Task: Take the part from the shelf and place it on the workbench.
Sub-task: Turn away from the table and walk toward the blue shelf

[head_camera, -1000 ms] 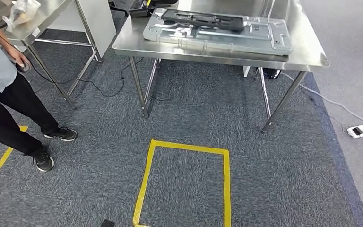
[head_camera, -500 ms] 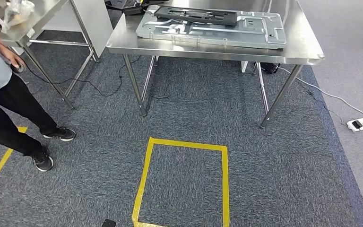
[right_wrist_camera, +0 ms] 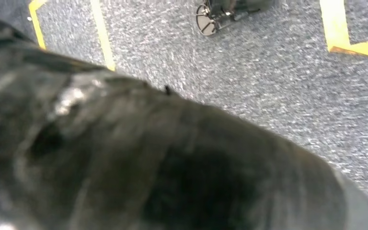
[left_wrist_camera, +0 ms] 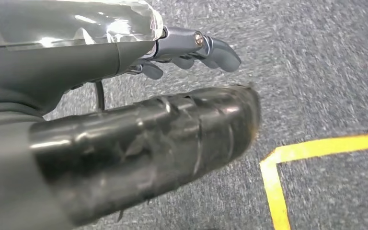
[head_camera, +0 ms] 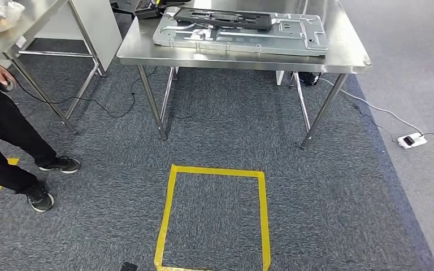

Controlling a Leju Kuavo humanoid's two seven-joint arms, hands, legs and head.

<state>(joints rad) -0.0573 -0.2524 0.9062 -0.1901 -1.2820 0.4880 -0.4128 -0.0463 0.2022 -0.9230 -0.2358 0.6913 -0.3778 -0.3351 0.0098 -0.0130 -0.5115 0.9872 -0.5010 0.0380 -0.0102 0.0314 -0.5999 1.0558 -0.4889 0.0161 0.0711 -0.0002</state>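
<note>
The steel workbench stands ahead in the head view. A large silver metal panel lies on it, with a long black part on top of the panel. In the left wrist view my left hand hangs over the carpet, its dark taped thumb apart from its stretched fingers. Glossy clear plastic wraps the back of that hand. In the right wrist view my right hand is a dark blurred mass close to the lens.
A person in black trousers stands at the left beside a second steel table with a plastic bag on it. A yellow tape square marks the carpet before the workbench. A power strip and cables lie on the floor.
The camera has moved: the whole scene has slid left and slightly up in the picture. The person's feet have stayed in place on the floor. Nothing on the workbench has moved.
</note>
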